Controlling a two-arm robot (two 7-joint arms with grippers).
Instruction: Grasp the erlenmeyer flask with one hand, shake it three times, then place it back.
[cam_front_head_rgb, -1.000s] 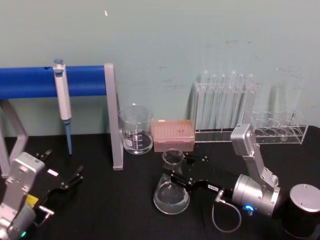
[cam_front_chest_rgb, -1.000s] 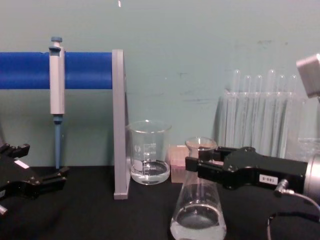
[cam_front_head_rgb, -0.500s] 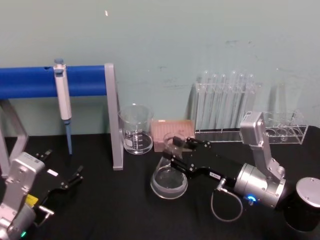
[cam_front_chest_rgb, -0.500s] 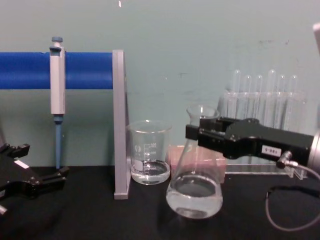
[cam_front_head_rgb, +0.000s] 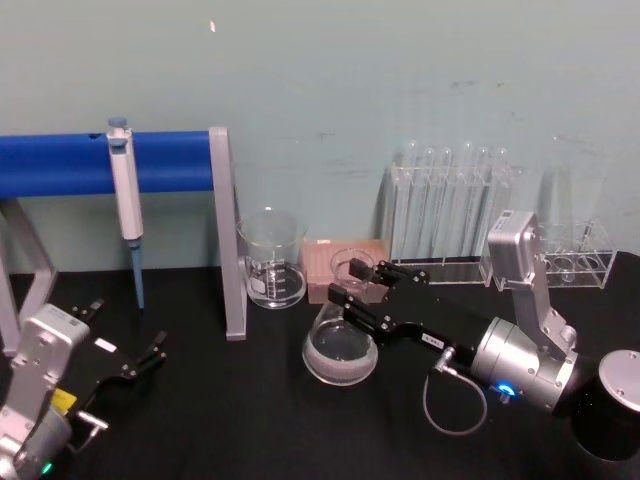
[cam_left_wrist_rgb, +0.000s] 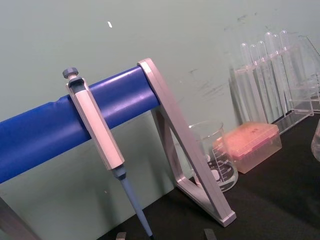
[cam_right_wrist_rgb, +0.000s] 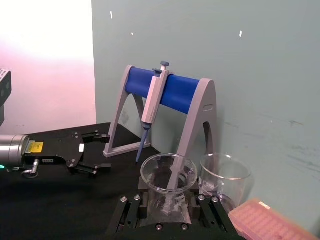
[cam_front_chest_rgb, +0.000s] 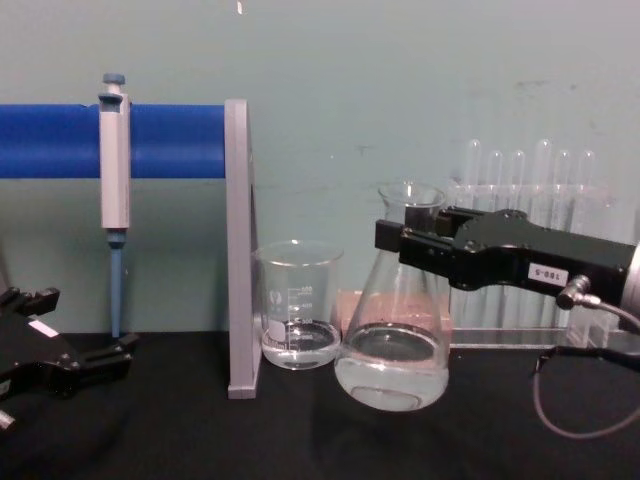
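Right tool pinches the neck of the erlenmeyer flask, holding it beside the beaker for shaking; left tool parked, spread.

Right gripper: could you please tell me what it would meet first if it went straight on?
Shut on the flask, the right gripper points roughly at the beaker, so probably that first, though depth is unclear.

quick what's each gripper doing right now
left gripper: open, holding nothing
right gripper: shut on the erlenmeyer flask, at its neck
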